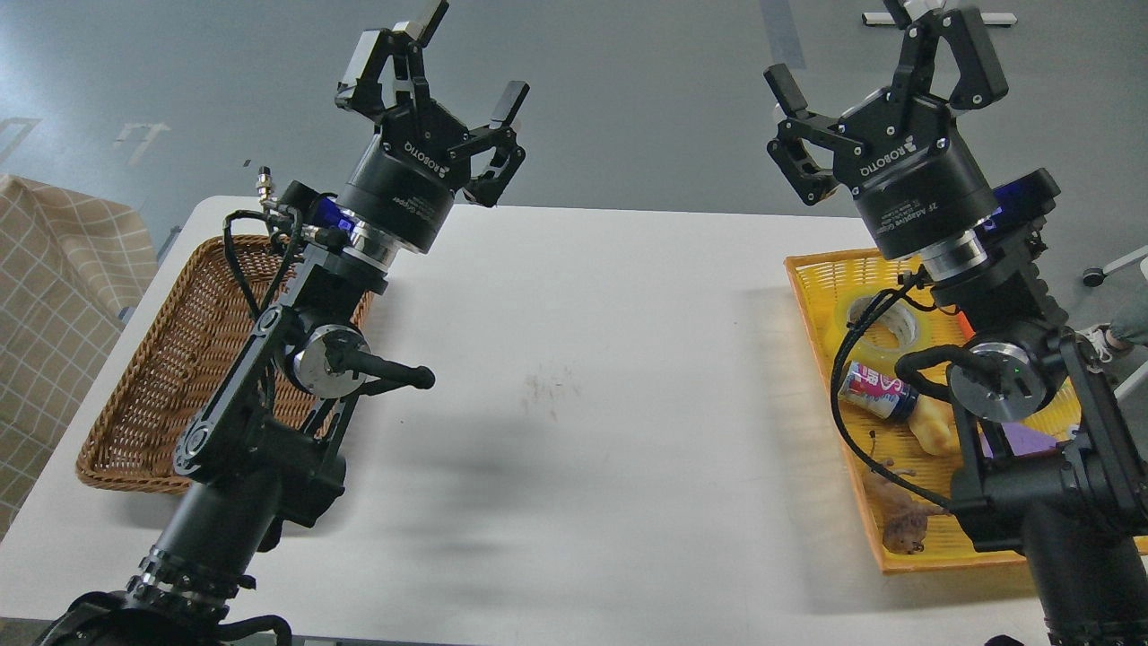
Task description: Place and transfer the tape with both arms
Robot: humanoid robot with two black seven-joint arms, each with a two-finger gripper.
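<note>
Both grippers, left and right, fingers spread, empty, raised. Tape lies in yellow tray well below your right fingers: pickup pending.

1. My white table fills most of the view, its top bare through the middle apart from a faint dark smudge near the centre
2. At 9 o'clock a brown wicker basket sits flat on it, near the left edge
3. At 3 o'clock a yellow plastic tray rests on it, by the right edge
</note>
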